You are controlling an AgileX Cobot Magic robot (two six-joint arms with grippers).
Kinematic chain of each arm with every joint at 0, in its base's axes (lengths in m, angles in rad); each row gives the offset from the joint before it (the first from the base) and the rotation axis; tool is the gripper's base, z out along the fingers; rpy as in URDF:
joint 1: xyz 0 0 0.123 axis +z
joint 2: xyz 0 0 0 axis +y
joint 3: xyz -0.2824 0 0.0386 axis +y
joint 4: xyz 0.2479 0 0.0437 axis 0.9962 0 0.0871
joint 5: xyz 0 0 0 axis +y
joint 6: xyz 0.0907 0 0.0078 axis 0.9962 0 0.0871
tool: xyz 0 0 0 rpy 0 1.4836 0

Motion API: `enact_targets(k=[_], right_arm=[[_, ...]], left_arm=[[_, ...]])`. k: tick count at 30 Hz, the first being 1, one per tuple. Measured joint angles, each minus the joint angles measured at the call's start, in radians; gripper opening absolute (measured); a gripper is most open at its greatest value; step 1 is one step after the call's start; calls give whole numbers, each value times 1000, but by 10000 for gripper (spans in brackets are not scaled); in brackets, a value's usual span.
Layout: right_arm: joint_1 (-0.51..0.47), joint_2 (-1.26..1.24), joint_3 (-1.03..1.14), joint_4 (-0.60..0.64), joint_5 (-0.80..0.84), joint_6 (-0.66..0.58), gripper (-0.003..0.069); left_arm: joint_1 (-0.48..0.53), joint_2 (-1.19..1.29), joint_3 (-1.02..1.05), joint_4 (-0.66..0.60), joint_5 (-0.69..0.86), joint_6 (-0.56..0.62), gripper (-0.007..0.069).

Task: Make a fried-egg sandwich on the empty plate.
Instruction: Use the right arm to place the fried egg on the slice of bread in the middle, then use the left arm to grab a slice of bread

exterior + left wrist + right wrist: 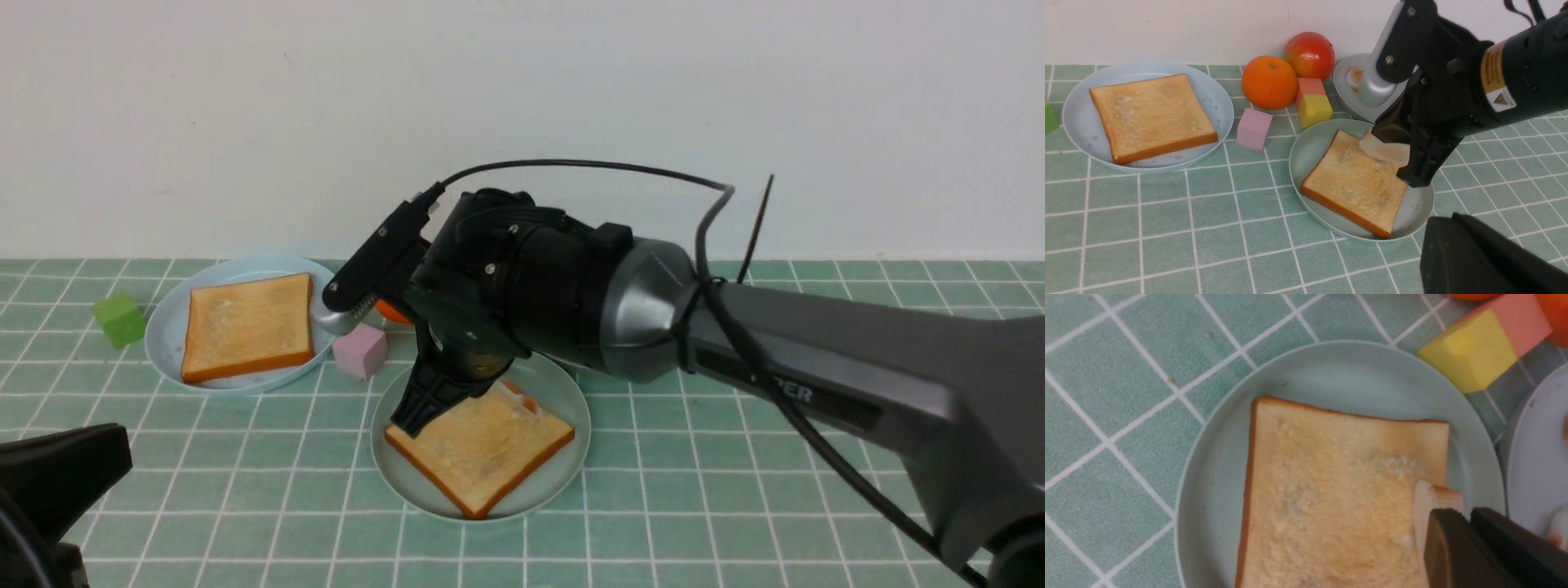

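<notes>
Nearest to us sits the left pincer [1447, 228], a dark block low in the foreground, pressed together with nothing in it and well apart from the action.

Now the sandwich. We have one slice of toast [1351, 183] lying flat on the green plate [1310, 155], directly beneath the right pincer [1404, 163]. That pincer is pinching the fried egg [1384, 152] by one edge. The egg hangs tilted over the corner of the slice under the pincer, not over its middle. We cannot tell whether the egg touches the bread yet.

That's our worry. Let go here and we judge the egg could land half off the crust and slip onto the bare plate, or flop over the wrong way. Push lower and a fingertip could catch the toast and skid it towards the rim. A soft egg might also cling to a pad and lift off with it.

Further out, to the pincer's left, the second slice [247, 327] waits on the pale blue plate [167, 331], with a pink block [360, 349] in between. Beyond the pincer stand a yellow block [1314, 109], an orange [1269, 81], a red fruit [1309, 55] and the grey plate [1345, 87]. All sit close enough that a wide swing of the wrist could knock them.
</notes>
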Motion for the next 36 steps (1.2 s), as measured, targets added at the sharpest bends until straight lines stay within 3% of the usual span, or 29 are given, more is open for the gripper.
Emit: enact_targets(k=[11,14,16,24,27,32,36], right_arm=[[1,11,0,0,-14,47,59],[1,13,0,0,-19,88,90],[1,14,0,0,-22,105,132],[1,15,0,49,-21,140,466],[1,-2,0,69,-18,141,538],[1,-71,0,87,9,141,561],[9,-200,0,91,120,109,511]], left_arm=[[0,0,0,0,0,0,7],[0,0,0,0,0,0,7],[0,0,0,-1,0,0,8],[0,0,0,-2,0,0,18],[0,0,0,-2,-1,0,18],[0,0,0,-2,-7,0,24],[0,1,0,-5,-7,0,28]])
